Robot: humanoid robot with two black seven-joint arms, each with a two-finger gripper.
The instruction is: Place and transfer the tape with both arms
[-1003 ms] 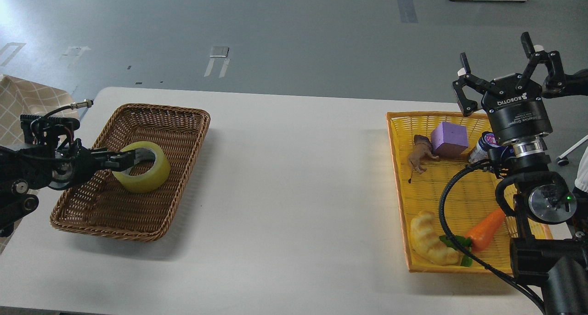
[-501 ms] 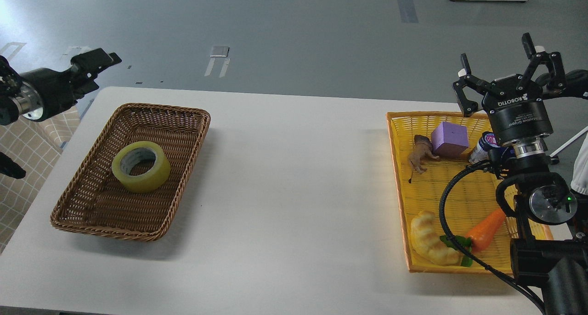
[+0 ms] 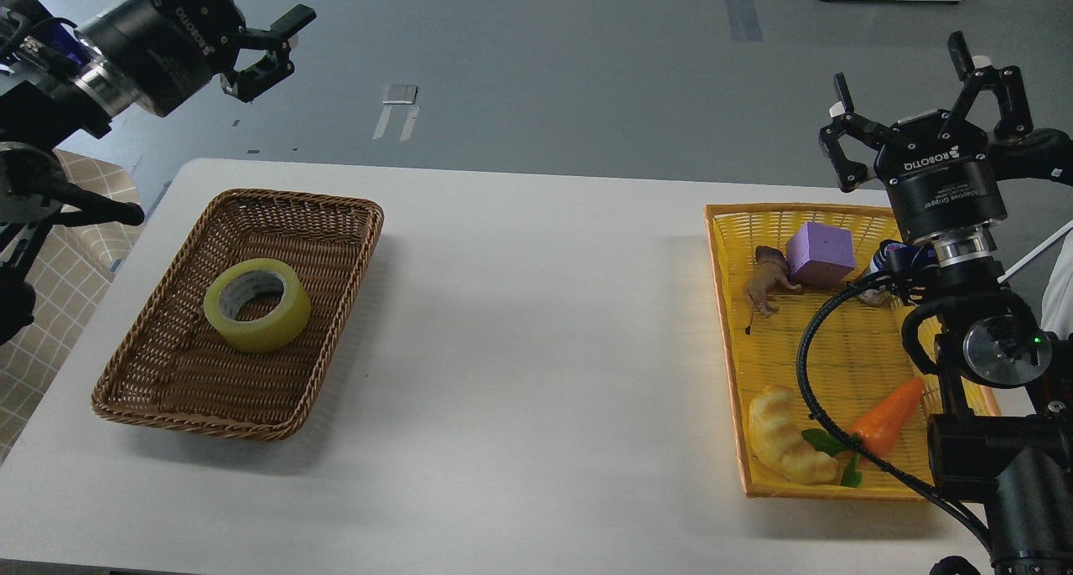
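The tape point(image 3: 256, 304), a yellowish roll with a grey-white core, lies flat in the brown wicker basket point(image 3: 168, 391) on the left of the white table. My left gripper point(image 3: 266, 45) is open and empty, raised high at the upper left, well above and behind the basket. My right gripper point(image 3: 918, 85) is open and empty, fingers pointing up, above the back right corner of the yellow basket point(image 3: 728, 323).
The yellow basket holds a purple block point(image 3: 819, 254), a brown toy animal point(image 3: 765, 283), a croissant point(image 3: 788, 448), a carrot point(image 3: 885, 416) and a small jar point(image 3: 887, 258) partly behind my right arm. A checked cloth point(image 3: 50, 248) lies left of the table.
My left gripper let go of the tape, leaving it in the brown basket, and rose up and back to the upper left. The right gripper shifted only slightly.
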